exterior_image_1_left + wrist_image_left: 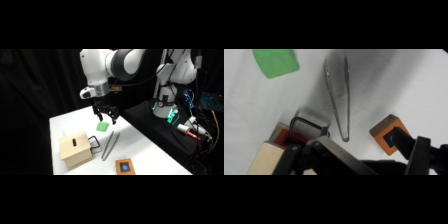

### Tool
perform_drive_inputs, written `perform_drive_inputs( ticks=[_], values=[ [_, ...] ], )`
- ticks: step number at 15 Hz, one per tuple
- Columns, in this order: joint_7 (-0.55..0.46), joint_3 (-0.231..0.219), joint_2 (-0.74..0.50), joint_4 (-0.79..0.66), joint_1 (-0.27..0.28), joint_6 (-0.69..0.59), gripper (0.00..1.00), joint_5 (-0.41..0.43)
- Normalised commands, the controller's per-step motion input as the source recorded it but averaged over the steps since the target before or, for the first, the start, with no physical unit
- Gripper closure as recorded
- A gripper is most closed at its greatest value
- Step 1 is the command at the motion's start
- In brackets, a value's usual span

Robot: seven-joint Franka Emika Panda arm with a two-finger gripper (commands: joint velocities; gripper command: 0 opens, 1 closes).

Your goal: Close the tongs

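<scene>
Broadly: white flat desk (150, 150), carrying everything. Above it, white robot arm's black pincer (106, 116), hanging clear of all things; fingers spread. Near the front left, tan wooden box (75, 148) with black wire handle (95, 142). Just right of that handle, long slim grey metal tongs (338, 97), lying flat, arms slightly apart. Farther back, small green square block (103, 126). At the front edge, small orange block (124, 166).

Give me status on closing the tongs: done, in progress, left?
Done: nothing yet. The tongs lie on the table with their arms spread at the free end, untouched. In hand: the gripper hangs high above the tongs, holding nothing. Left: come down over the spread arms and squeeze them together.
</scene>
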Motion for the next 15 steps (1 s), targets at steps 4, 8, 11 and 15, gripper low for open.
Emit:
perform_drive_inputs(
  ticks=[4,8,11,15],
  values=[
    [-0.22,0.06,0.09,-0.15,-0.028,0.42,0.0,-0.052],
    [-0.12,0.068,0.18,-0.09,-0.021,0.44,0.0,-0.162],
    [-0.08,0.073,0.2,-0.01,-0.051,0.34,0.0,-0.169],
    [-0.04,0.049,0.17,0.07,-0.079,0.27,0.0,-0.21]
  ],
)
